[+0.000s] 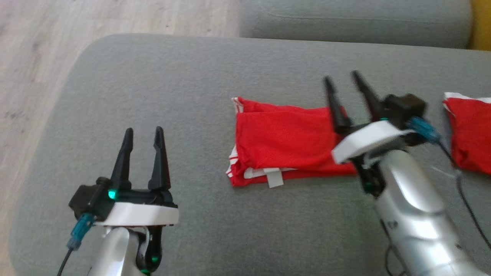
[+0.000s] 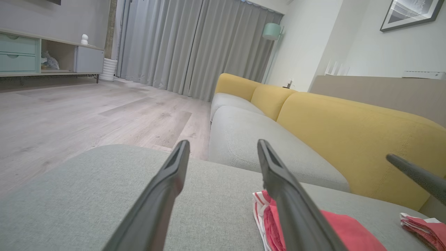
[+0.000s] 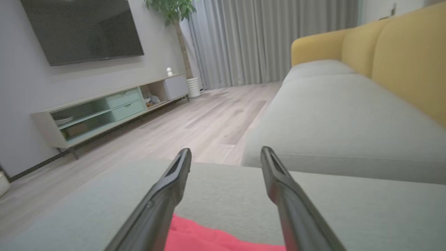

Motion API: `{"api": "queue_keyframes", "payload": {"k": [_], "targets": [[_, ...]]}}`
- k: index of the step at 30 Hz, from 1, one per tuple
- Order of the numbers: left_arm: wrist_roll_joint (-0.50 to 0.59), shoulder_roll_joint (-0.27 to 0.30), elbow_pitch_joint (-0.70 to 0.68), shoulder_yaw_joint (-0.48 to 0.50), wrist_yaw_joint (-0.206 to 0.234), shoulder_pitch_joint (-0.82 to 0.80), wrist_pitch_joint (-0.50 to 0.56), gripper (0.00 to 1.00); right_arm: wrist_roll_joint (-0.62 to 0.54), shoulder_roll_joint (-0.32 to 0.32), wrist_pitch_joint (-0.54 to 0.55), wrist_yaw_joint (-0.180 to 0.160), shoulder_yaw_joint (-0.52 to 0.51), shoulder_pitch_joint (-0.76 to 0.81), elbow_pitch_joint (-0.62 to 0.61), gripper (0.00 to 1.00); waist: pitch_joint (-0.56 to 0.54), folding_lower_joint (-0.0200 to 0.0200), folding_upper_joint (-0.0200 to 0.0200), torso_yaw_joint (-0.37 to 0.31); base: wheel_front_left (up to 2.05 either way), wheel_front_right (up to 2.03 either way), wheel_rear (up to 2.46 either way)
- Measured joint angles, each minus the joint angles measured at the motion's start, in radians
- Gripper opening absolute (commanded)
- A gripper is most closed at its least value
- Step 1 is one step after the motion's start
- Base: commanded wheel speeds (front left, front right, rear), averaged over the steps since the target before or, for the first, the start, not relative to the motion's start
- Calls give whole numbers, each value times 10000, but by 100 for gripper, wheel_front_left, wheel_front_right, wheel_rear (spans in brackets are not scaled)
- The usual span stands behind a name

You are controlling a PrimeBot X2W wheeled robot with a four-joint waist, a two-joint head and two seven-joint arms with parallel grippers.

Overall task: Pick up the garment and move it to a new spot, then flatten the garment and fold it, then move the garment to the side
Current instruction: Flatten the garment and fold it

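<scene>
The garment (image 1: 285, 142) is red with white trim and lies folded into a flat rectangle in the middle of the grey cushion (image 1: 172, 76). My right gripper (image 1: 343, 80) hovers open over the garment's right end, nothing between its fingers. In the right wrist view the garment (image 3: 209, 238) shows as a red edge below the open right gripper (image 3: 225, 153). My left gripper (image 1: 144, 132) stands open and empty to the left of the garment, apart from it. From the left wrist, the garment (image 2: 339, 230) lies behind the right finger of the left gripper (image 2: 223, 144).
A second folded red cloth (image 1: 470, 132) lies at the cushion's right edge. The wooden floor (image 1: 34, 57) runs along the left, past the cushion's rounded corner. Another grey seat (image 1: 356, 19) and a yellow backrest (image 2: 348, 136) lie beyond. A dark cable (image 1: 466, 203) trails from the right arm.
</scene>
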Motion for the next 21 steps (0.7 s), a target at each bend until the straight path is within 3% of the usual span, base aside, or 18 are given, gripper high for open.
{"api": "queue_keyframes", "payload": {"k": [2,9,15,21], "targets": [[0,2,-4,81,0,36,0,100,-721,4,-2,0,-867,532,-570,100,-36,0,0,-176,0,0,0],[86,2,13,134,-8,490,0,100,-2136,19,0,0,-2297,2671,-2134,100,-130,-1,0,-707,0,0,0],[84,2,63,226,-6,769,0,100,-2038,94,0,0,-2600,3930,-2859,100,-177,-1,0,-992,0,0,0],[84,4,115,303,-8,802,0,100,-1956,173,0,0,-2537,4046,-3143,100,-101,-1,0,-1025,0,0,0]]}}
